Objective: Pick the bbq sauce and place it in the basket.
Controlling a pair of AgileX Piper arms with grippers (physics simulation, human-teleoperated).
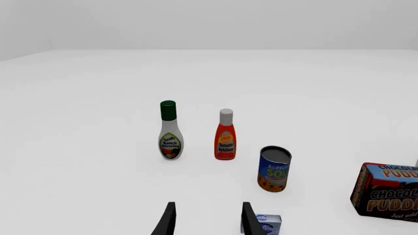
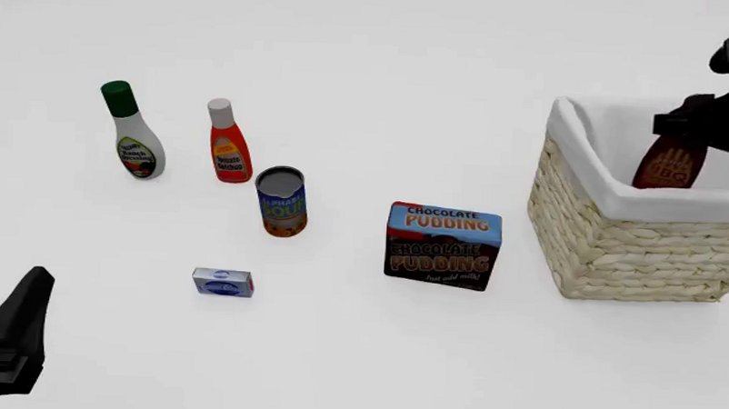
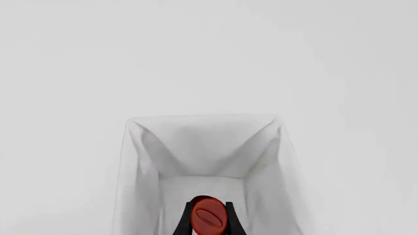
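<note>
Black and idle, my left gripper [image 2: 14, 333] sits nearest me, well away from the large pale woven wicker basket [image 2: 606, 245], its 2 fingers parted with nothing between them in the left wrist view.

Between it and the basket stand things I am leaving alone: the small blue-and-white box [image 2: 223, 282], the dark chocolate pudding carton [image 2: 443, 245] just beside the basket, and the blue soup can [image 2: 281, 202]. Further off are the orange-red ketchup bottle with white cap [image 2: 229, 142] and the white ranch bottle with green cap [image 2: 131, 131].

At the basket itself, my right gripper [image 3: 208, 221] is clamped on the small dark brown-red bbq sauce bottle [image 2: 671, 165] near its red cap, holding it inside the white cloth lining [image 3: 202, 147]. I judge the pick done; I cannot tell whether the bottle touches the floor. Lowering and releasing remain.
</note>
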